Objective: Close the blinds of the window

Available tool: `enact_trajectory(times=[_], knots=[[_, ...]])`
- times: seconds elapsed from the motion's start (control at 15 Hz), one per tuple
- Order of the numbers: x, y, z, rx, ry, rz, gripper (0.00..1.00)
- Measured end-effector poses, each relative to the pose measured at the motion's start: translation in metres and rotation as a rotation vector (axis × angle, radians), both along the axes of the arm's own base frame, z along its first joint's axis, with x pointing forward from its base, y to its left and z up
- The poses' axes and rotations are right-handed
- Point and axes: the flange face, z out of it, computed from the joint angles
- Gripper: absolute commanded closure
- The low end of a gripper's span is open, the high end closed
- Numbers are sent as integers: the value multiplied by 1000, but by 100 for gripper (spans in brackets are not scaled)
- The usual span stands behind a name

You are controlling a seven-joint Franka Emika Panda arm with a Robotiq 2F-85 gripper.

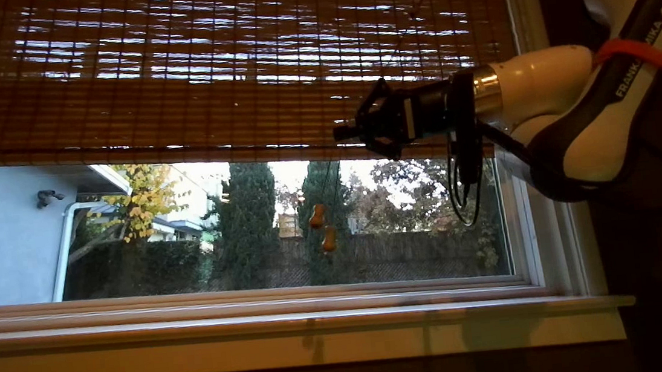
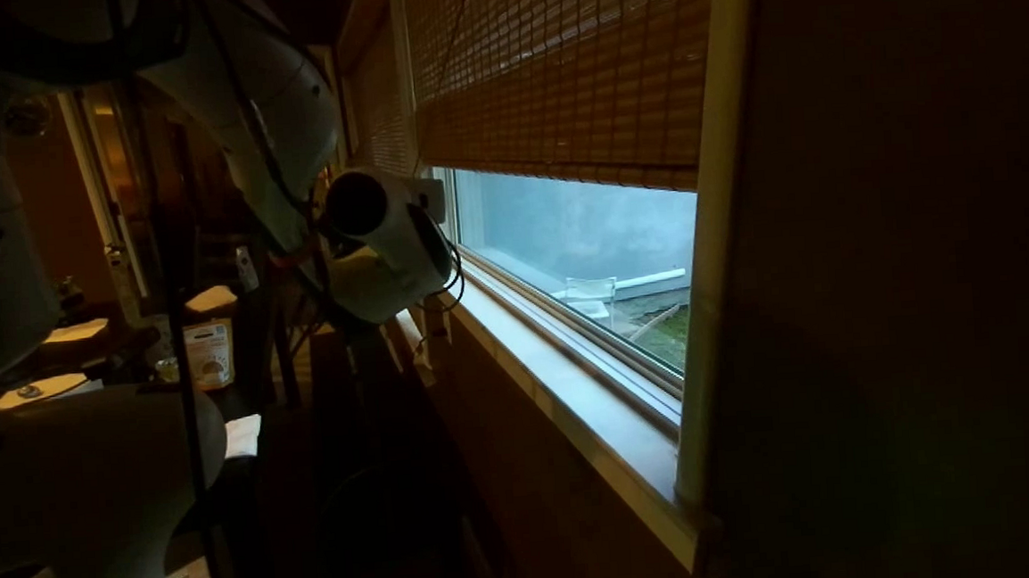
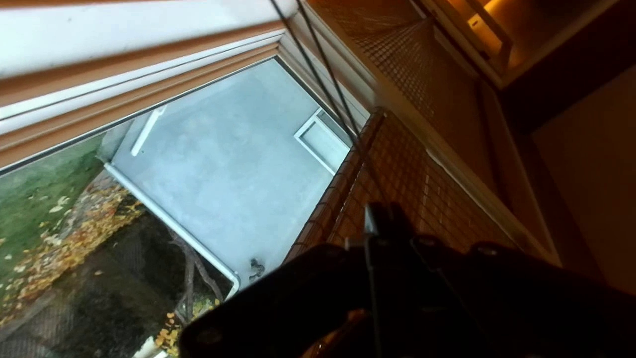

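The blinds (image 1: 135,110), a brown woven shade, hang partway down; they also show in the other views (image 2: 558,121) (image 3: 422,189). Below their lower edge the window (image 1: 133,275) is uncovered; its glass also shows in the wrist view (image 3: 223,149). Two wooden cord knobs (image 1: 328,239) hang in front of the glass. My gripper (image 1: 343,131) is level, near the blinds' lower edge. In the wrist view, the dark pull cords (image 3: 356,136) run to the closed fingertips (image 3: 387,219), which appear shut on them. The dark fingers hide the grip itself.
A white sill (image 1: 258,314) runs below the window, also seen in an exterior view (image 2: 574,392). A side frame (image 1: 550,128) stands close to the arm. Loose cables (image 1: 466,197) hang from the wrist. A table with a pouch (image 2: 210,352) is behind the arm.
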Motion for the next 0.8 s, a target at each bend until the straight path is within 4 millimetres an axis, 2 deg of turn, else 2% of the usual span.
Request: enact_trajectory(times=[0.13, 0.33, 0.6, 0.8], knots=[[8, -7, -3, 11, 27, -8, 99], [34, -15, 1, -94, -6, -75, 99], [68, -19, 20, -268, -105, -180, 99], [80, -24, 33, -332, -142, -218, 99]])
